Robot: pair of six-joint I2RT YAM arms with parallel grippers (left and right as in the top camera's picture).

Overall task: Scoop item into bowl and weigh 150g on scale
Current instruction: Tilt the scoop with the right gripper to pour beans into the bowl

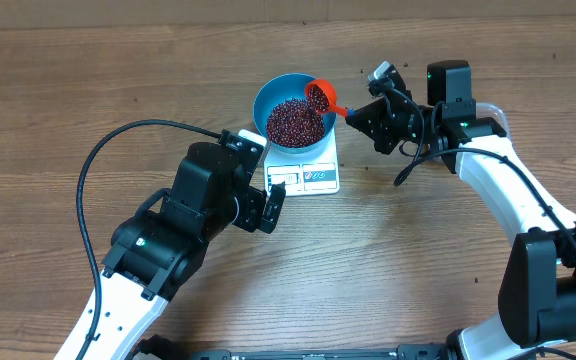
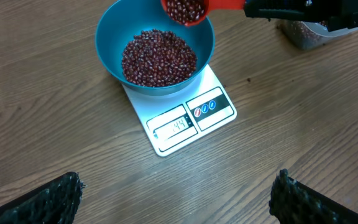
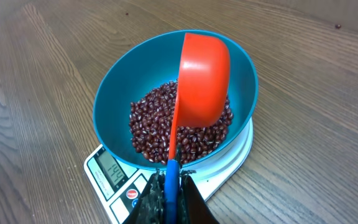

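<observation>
The blue bowl (image 1: 268,96) (image 2: 104,43) (image 3: 114,93) stands on the white scale (image 1: 315,178) (image 2: 221,93) (image 3: 104,167), whose display reads 144. A heap of red-brown beans (image 1: 295,122) (image 2: 159,57) (image 3: 160,118) fills the bowl's bottom. My right gripper (image 1: 356,112) (image 3: 169,186) is shut on the blue handle of an orange scoop (image 1: 320,95) (image 2: 185,9) (image 3: 202,78). The scoop is tilted over the bowl's right rim with beans in it. My left gripper (image 1: 273,205) (image 2: 178,186) hangs open over bare table, just in front of the scale, holding nothing.
A clear tub of beans (image 2: 303,34) shows partly at the right, behind the right arm. A black cable (image 1: 118,140) loops over the table on the left. The table's far edge (image 1: 168,22) runs along the top.
</observation>
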